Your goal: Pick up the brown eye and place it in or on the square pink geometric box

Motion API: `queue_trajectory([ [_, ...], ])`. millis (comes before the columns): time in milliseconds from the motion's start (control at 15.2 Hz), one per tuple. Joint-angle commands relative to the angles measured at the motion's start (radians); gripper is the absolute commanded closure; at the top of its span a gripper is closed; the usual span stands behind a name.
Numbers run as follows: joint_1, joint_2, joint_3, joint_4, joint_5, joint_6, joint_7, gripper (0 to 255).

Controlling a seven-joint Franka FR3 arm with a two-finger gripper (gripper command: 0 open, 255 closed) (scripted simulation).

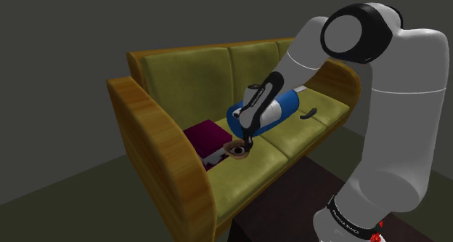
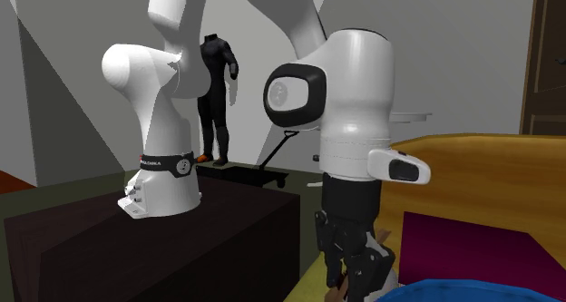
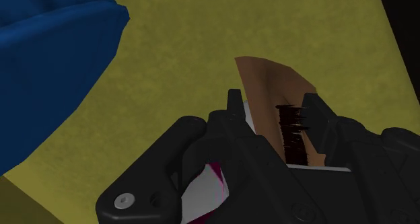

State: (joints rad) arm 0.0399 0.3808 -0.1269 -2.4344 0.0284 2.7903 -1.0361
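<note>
Fingers [image 3: 235,112] of the black claw [image 3: 274,103] stood only a narrow way apart and, as far as I could judge, pinched the brown eye [image 3: 266,78] between them, its dark lashes lying across the gap. A tight hold seemed sensible for so slim a piece, which would slip from anything looser. The eye was just beside the box [image 1: 207,136], at the corner nearest the front of the seat and low over the cushion [image 1: 254,168]; I could not tell whether it was clear of the fabric. The box, dark magenta on top with a pale patterned side, lay flat, so its top offered a level landing place close at hand. I reckoned the job was at the lift, with only a short carry up and over the box's edge left to do. On the side of the claw away from the box lay a blue cylinder [image 1: 279,110], near enough that the wrist would want to rise straight rather than swing wide. The white arm [image 1: 298,59] bent down towards the box from its dark stand [image 2: 136,246], and the olive sofa [image 1: 156,131] held the box close by its wooden armrest.
</note>
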Motion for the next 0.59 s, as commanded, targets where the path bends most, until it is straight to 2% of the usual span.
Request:
queue_trajectory([
  [0,0.004,-0.033,-0.006,-0.007,-0.006,-0.024,0.003,255],
  [528,0.018,-0.148,-0.025,-0.022,-0.034,-0.125,0.020,255],
])
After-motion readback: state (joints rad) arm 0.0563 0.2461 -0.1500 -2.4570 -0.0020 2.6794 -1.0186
